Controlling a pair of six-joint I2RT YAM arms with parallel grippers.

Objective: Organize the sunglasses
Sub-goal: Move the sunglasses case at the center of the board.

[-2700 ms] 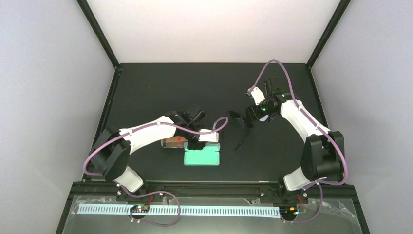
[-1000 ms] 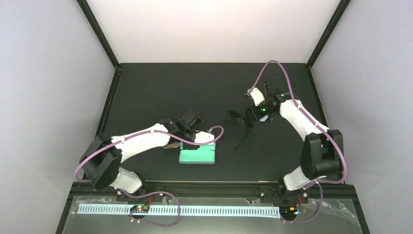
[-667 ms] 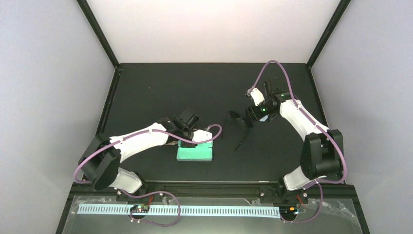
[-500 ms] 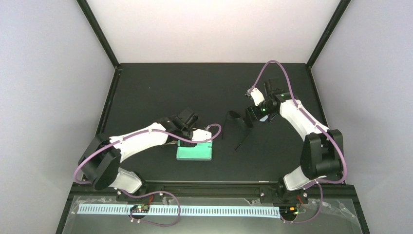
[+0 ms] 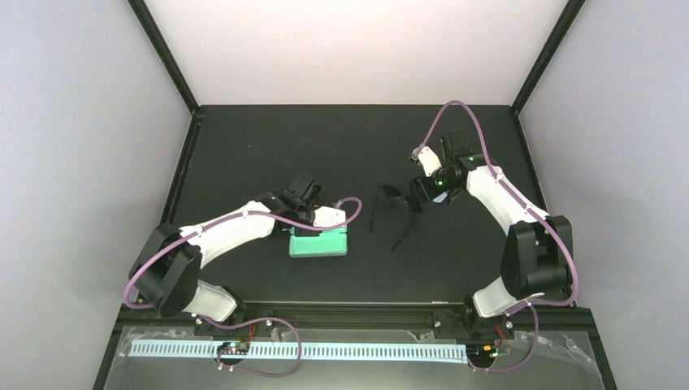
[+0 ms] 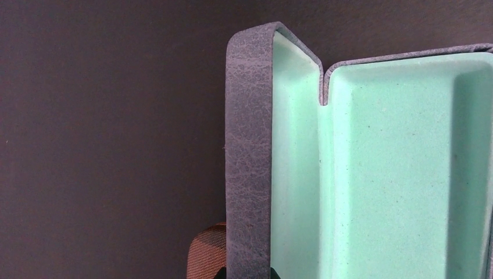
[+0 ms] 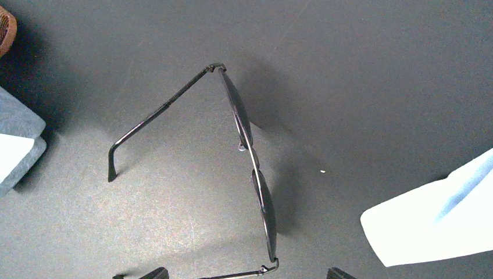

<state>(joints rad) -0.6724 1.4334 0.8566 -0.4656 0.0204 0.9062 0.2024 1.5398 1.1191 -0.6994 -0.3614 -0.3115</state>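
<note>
Black sunglasses [image 7: 250, 157] with dark lenses stand on the black table, both thin arms unfolded; in the top view the sunglasses [image 5: 388, 197] are right of centre. My right gripper [image 7: 247, 273] is open just behind them, and the near arm's hinge lies between its fingertips [image 7: 154, 272] without touching. In the top view the right gripper [image 5: 415, 197] sits at the sunglasses' right side. My left gripper [image 6: 247, 273] is shut on the side wall of an open blue-grey case [image 6: 250, 163] with a mint lining. The case [image 5: 318, 243] lies left of centre under the left gripper [image 5: 301, 231].
A tan woven case [image 6: 206, 253] shows just beside the held wall, and its edge [image 7: 4, 23] appears at the top left of the right wrist view. A pale blue cloth [image 7: 430, 221] lies right of the sunglasses. The blue-grey case's corner [image 7: 17, 125] is at the left.
My left arm has dragged the open case leftward and a little farther from the bases, still gripping its wall. The right gripper and the black sunglasses have barely moved.
</note>
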